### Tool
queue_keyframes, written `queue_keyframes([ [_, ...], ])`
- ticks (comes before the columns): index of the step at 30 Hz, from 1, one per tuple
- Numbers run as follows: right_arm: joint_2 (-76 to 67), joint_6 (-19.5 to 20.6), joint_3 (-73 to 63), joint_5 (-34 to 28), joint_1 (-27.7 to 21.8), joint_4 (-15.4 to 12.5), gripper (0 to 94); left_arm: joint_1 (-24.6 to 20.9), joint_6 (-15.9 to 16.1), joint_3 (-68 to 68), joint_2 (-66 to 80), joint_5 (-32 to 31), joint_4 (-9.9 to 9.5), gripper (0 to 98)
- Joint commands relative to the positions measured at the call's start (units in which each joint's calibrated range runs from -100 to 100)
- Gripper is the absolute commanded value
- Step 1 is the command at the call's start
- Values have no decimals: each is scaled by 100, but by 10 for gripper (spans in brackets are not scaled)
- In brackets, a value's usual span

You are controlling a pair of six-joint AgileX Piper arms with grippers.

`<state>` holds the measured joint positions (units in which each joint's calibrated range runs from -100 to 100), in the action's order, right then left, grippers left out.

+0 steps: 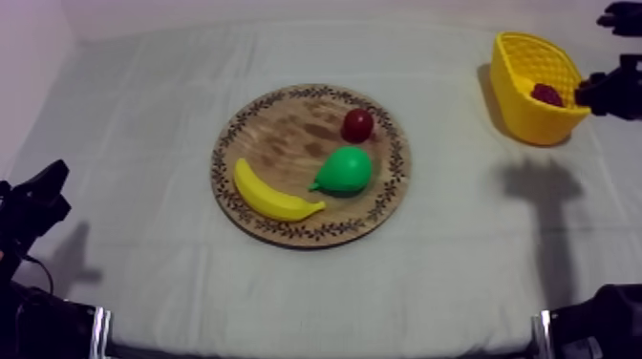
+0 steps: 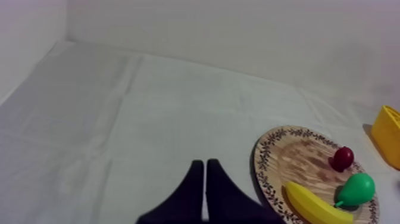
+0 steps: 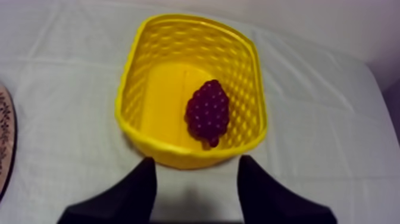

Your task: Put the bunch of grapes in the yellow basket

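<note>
Open cloth [image 1: 459, 220] lies between the board [image 1: 282, 134] and the basket [image 1: 524, 113].

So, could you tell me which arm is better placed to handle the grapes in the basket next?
Right. The right gripper is open at the yellow basket, where the bunch of grapes already lies; the left gripper sits shut to the left of the wooden board.
</note>
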<state>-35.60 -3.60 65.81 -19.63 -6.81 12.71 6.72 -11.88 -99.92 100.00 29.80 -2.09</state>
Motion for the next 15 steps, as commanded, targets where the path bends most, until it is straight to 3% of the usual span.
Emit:
queue_keyframes([
  [1,-661,-118,575,98,22,-146,359,-3,-1,3,0,2,2,1],
  [15,-2863,-717,2572,465,301,-783,198,-3,-1,3,0,2,2,1],
])
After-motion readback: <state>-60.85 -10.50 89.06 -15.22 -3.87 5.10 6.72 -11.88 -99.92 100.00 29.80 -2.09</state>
